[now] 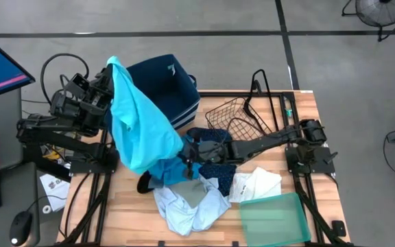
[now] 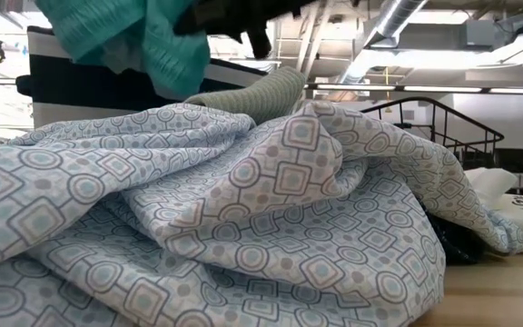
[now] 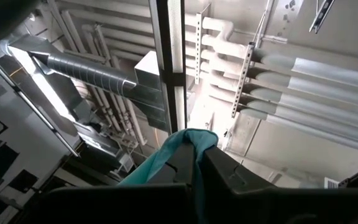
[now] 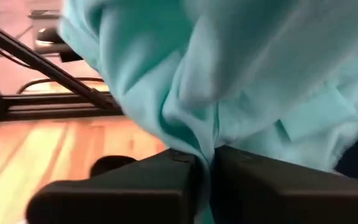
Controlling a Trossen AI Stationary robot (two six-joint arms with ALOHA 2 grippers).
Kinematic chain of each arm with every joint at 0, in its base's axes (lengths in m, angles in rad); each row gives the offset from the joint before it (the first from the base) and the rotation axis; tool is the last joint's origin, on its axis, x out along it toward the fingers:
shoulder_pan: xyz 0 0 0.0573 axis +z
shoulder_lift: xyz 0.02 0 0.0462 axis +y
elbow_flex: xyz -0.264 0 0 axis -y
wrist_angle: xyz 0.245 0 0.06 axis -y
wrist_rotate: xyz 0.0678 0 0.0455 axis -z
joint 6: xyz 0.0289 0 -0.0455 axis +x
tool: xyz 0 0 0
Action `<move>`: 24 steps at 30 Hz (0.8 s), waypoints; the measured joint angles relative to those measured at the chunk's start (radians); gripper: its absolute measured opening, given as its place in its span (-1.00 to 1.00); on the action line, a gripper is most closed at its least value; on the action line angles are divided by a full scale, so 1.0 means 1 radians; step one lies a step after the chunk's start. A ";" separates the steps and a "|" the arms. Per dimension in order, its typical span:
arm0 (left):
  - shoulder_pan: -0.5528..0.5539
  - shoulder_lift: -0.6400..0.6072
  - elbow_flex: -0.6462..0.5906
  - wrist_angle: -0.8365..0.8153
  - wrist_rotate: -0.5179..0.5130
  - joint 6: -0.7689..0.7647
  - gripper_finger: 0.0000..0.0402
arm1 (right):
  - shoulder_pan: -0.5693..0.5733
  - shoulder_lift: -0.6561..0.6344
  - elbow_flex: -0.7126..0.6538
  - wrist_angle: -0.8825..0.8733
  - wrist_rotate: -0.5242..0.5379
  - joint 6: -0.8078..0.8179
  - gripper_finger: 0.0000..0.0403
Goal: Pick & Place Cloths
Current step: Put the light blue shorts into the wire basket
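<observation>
Both the left claw [image 3: 194, 163] and right claw [image 4: 207, 158] are clamping the bright turquoise fabric garment [image 1: 137, 120] beside the big navy striped fabric bin [image 1: 166, 86], risking stretching or slipping.

A light wooden slatted table [image 1: 115, 206] carries a heap of mixed fabric cloths [image 1: 190, 202], a translucent green plastic tray [image 1: 274, 218], a black wire basket [image 1: 232, 116] and a navy fabric bin [image 1: 166, 86].

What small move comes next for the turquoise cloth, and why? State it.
Probably carry the turquoise cloth toward the navy bin. The left gripper is shut on its upper end, raised beside the bin, while the right gripper pinches its lower end over the pile. The cloth hangs stretched between them, clear of the table, so a short shift toward the bin seems right.
</observation>
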State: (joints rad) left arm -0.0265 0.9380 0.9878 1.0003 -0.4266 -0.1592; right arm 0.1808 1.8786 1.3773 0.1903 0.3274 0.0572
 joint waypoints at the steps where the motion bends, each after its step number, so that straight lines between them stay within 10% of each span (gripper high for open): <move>1: 0.000 0.000 0.000 0.000 0.000 0.011 -1.00 | 0.004 -0.015 0.028 -0.060 -0.014 -0.001 -0.96; 11: -0.001 -0.002 0.000 -0.024 0.143 0.103 -0.75 | 0.056 -0.297 0.428 -0.625 -0.016 -0.057 -0.99; 24: -0.001 -0.002 0.001 -0.474 0.172 0.223 -0.12 | -0.145 -0.530 0.621 -0.740 -0.012 0.097 -1.00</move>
State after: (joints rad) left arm -0.0277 0.9360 0.9886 0.5265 -0.2543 0.0637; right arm 0.0359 1.3488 1.9985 -0.5500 0.3153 0.1543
